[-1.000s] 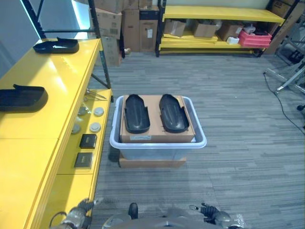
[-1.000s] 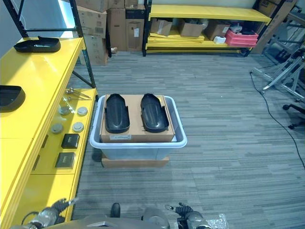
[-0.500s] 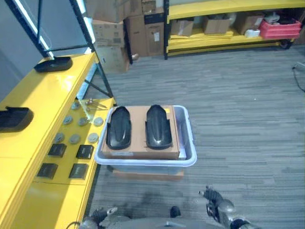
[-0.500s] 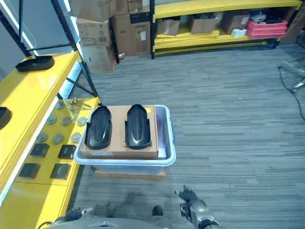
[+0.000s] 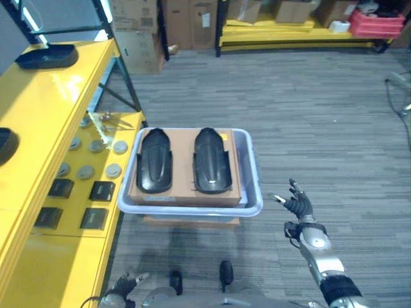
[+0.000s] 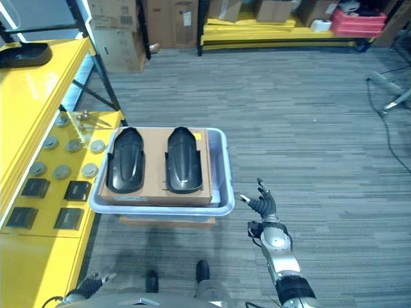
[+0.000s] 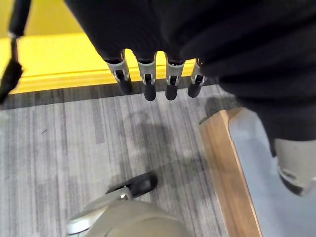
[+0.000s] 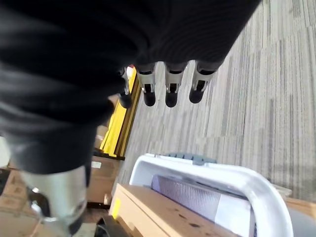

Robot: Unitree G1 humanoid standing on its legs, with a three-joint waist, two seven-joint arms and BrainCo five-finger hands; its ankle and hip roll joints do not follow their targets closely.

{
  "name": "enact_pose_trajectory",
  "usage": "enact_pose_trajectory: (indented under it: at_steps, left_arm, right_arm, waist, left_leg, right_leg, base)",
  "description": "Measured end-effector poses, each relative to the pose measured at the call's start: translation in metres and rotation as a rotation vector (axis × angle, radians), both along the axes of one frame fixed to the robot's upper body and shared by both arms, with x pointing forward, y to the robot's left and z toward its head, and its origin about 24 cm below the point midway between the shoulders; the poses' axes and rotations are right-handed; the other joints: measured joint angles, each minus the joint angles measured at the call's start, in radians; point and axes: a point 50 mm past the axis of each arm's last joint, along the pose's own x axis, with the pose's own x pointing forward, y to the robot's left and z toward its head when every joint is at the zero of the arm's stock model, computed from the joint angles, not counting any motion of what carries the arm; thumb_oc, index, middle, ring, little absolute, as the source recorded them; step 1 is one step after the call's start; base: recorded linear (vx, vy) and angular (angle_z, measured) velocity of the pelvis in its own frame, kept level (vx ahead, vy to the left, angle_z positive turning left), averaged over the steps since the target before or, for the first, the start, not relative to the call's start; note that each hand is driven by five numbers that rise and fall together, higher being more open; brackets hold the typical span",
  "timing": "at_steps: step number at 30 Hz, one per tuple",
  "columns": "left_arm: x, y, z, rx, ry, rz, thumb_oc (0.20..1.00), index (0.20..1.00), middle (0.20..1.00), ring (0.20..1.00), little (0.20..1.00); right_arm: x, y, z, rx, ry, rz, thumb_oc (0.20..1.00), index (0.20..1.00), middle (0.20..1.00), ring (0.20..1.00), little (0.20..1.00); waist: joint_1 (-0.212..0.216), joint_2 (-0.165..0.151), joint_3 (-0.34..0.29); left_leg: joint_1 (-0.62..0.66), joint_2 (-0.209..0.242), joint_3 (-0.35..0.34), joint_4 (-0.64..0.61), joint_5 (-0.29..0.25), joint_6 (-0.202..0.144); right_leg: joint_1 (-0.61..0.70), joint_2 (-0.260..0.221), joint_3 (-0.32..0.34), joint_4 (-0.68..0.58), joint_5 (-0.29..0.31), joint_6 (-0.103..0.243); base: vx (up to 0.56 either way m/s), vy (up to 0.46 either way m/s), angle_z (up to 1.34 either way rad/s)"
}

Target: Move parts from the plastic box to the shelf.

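Two glossy black parts on a tan cardboard box inside a pale, bluish-white plastic box. Bright yellow shelf at left — another black part at its far end. Grey striped carpet (fine parallel lines). Silver, dark-tipped right hand.

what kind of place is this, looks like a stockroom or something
Probably a warehouse or workshop stockroom: yellow shelving along one side, cardboard boxes stacked by the far racks, and a plastic box of black parts on the carpeted floor.
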Motion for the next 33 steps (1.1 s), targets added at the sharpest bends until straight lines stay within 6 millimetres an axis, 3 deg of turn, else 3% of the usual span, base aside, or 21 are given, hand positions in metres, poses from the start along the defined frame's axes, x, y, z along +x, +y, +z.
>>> enact_pose_trajectory:
  at_steps: [5, 7, 9, 11, 12, 15, 17, 21, 22, 23, 24, 25, 26, 30, 33]
  left_arm:
    - [0.052, -0.019, 0.015, 0.008, -0.148, -0.144, 1.000, 1.000, 1.000, 1.000, 1.000]
    - [0.067, -0.025, 0.020, 0.006, -0.184, -0.171, 1.000, 1.000, 1.000, 1.000, 1.000]
    - [0.068, -0.026, 0.021, 0.019, -0.191, -0.173, 1.000, 1.000, 1.000, 1.000, 1.000]
    - [0.062, -0.024, 0.019, 0.022, -0.178, -0.158, 1.000, 1.000, 1.000, 1.000, 1.000]
    - [0.058, -0.024, 0.017, 0.019, -0.178, -0.136, 1.000, 1.000, 1.000, 1.000, 1.000]
    - [0.077, -0.028, 0.023, 0.013, -0.213, -0.118, 1.000, 1.000, 1.000, 1.000, 1.000]
    - [0.085, -0.030, 0.027, 0.024, -0.238, -0.127, 1.000, 1.000, 1.000, 1.000, 1.000]
    - [0.086, -0.030, 0.028, 0.026, -0.241, -0.144, 1.000, 1.000, 1.000, 1.000, 1.000]
    - [0.086, -0.031, 0.027, 0.022, -0.239, -0.147, 1.000, 1.000, 1.000, 1.000, 1.000]
    - [0.087, -0.033, 0.028, 0.018, -0.244, -0.150, 1.000, 1.000, 1.000, 1.000, 1.000]
    - [0.089, -0.035, 0.029, 0.015, -0.251, -0.160, 1.000, 1.000, 1.000, 1.000, 1.000]
    - [0.091, -0.037, 0.030, 0.012, -0.262, -0.176, 1.000, 1.000, 1.000, 1.000, 1.000]
    - [0.093, -0.039, 0.032, 0.007, -0.276, -0.189, 1.000, 1.000, 1.000, 1.000, 1.000]
    - [0.098, -0.043, 0.034, -0.008, -0.290, -0.205, 1.000, 1.000, 1.000, 1.000, 1.000]
    - [0.097, -0.043, 0.033, -0.015, -0.282, -0.207, 1.000, 1.000, 1.000, 1.000, 1.000]
  right_arm:
    - [0.065, 0.025, 0.062, -0.113, -0.211, 0.048, 1.000, 1.000, 1.000, 1.000, 1.000]
    - [0.078, 0.026, 0.078, -0.140, -0.251, 0.037, 1.000, 1.000, 1.000, 1.000, 1.000]
    - [0.087, 0.026, 0.086, -0.181, -0.260, 0.005, 1.000, 1.000, 1.000, 1.000, 1.000]
    - [0.081, 0.023, 0.078, -0.197, -0.241, -0.011, 1.000, 1.000, 1.000, 1.000, 1.000]
    - [0.089, 0.031, 0.079, -0.192, -0.239, -0.025, 1.000, 1.000, 1.000, 1.000, 1.000]
    - [0.115, 0.028, 0.107, -0.238, -0.250, -0.117, 1.000, 1.000, 1.000, 1.000, 1.000]
    - [0.118, 0.027, 0.106, -0.256, -0.217, -0.140, 1.000, 1.000, 1.000, 1.000, 1.000]
    - [0.130, 0.018, 0.110, -0.329, -0.124, -0.155, 1.000, 1.000, 1.000, 1.000, 1.000]
    - [0.133, 0.017, 0.115, -0.324, -0.117, -0.160, 0.840, 0.840, 0.840, 0.840, 0.840]
    - [0.134, 0.015, 0.117, -0.317, -0.107, -0.157, 0.598, 0.598, 0.598, 0.598, 0.598]
    - [0.135, 0.013, 0.118, -0.321, -0.096, -0.150, 0.410, 0.410, 0.410, 0.410, 0.410]
    - [0.137, 0.012, 0.123, -0.344, -0.089, -0.144, 0.410, 0.410, 0.410, 0.410, 0.410]
    - [0.138, 0.010, 0.128, -0.352, -0.090, -0.147, 0.200, 0.200, 0.200, 0.200, 0.200]
    - [0.137, -0.008, 0.139, -0.381, -0.079, -0.167, 0.200, 0.200, 0.200, 0.200, 0.200]
    - [0.135, -0.014, 0.137, -0.387, -0.063, -0.176, 0.200, 0.200, 0.200, 0.200, 0.200]
  waist:
    - [0.042, 0.013, 0.073]
    - [0.054, 0.012, 0.107]
    - [0.071, 0.008, 0.130]
    - [0.069, 0.006, 0.143]
    - [0.073, 0.005, 0.149]
    - [0.064, 0.017, 0.168]
    - [0.098, 0.023, 0.185]
    - [0.100, 0.024, 0.201]
    - [0.098, 0.024, 0.201]
    - [0.100, 0.024, 0.201]
    - [0.104, 0.024, 0.201]
    - [0.104, 0.025, 0.201]
    - [0.104, 0.024, 0.201]
    - [0.110, 0.025, 0.201]
    - [0.109, 0.025, 0.200]
  left_leg:
    - [-0.117, -0.016, -0.036, 0.001, 0.052, 0.008]
    - [-0.146, -0.018, -0.061, 0.001, 0.068, 0.004]
    - [-0.170, -0.020, -0.067, 0.000, 0.073, 0.002]
    - [-0.163, -0.020, -0.066, 0.000, 0.075, 0.003]
    - [-0.183, -0.022, -0.065, 0.002, 0.078, 0.003]
    - [-0.263, -0.026, -0.079, 0.002, 0.105, 0.001]
    - [-0.276, -0.024, -0.090, 0.002, 0.112, 0.000]
    - [-0.293, -0.030, -0.102, 0.002, 0.117, -0.001]
    - [-0.294, -0.031, -0.104, 0.002, 0.117, -0.002]
    - [-0.295, -0.031, -0.106, 0.002, 0.118, -0.002]
    - [-0.296, -0.031, -0.110, 0.002, 0.119, -0.003]
    - [-0.301, -0.032, -0.114, 0.002, 0.121, -0.006]
    - [-0.306, -0.032, -0.118, 0.002, 0.125, -0.003]
    - [-0.307, -0.033, -0.132, 0.002, 0.130, -0.003]
    - [-0.297, -0.034, -0.137, 0.002, 0.130, -0.003]
  right_leg:
    - [-0.101, -0.017, -0.035, 0.006, 0.045, 0.002]
    - [-0.118, -0.018, -0.057, 0.006, 0.050, 0.001]
    - [-0.139, -0.020, -0.059, 0.000, 0.052, 0.002]
    - [-0.131, -0.021, -0.066, 0.006, 0.055, 0.002]
    - [-0.143, -0.025, -0.077, 0.004, 0.058, 0.003]
    - [-0.224, -0.027, -0.083, 0.007, 0.082, -0.001]
    - [-0.231, -0.025, -0.094, 0.006, 0.085, -0.004]
    - [-0.244, -0.031, -0.103, 0.006, 0.083, -0.001]
    - [-0.245, -0.032, -0.104, 0.006, 0.082, 0.001]
    - [-0.245, -0.032, -0.104, 0.006, 0.081, 0.002]
    - [-0.245, -0.032, -0.106, 0.006, 0.079, 0.004]
    - [-0.248, -0.032, -0.108, 0.006, 0.079, 0.004]
    - [-0.250, -0.032, -0.112, 0.006, 0.080, 0.005]
    - [-0.244, -0.034, -0.131, 0.006, 0.085, -0.001]
    - [-0.231, -0.034, -0.134, 0.006, 0.086, -0.003]
  base:
    - [-0.14, 0.000, 0.19]
    - [-0.10, 0.006, 0.43]
    - [-0.02, 0.001, 0.15]
    - [-0.15, 0.072, 0.02]
    - [-0.18, 0.092, -0.13]
    - [-0.04, 0.041, 0.17]
    - [-0.05, 0.034, 0.18]
    - [-0.03, 0.007, 0.05]
    - [-0.01, -0.008, 0.08]
    - [-0.02, -0.007, 0.06]
    - [-0.01, -0.006, 0.08]
    - [-0.01, -0.009, 0.11]
    - [0.00, -0.007, 0.11]
    - [0.02, 0.002, 0.11]
    - [0.01, 0.003, 0.04]
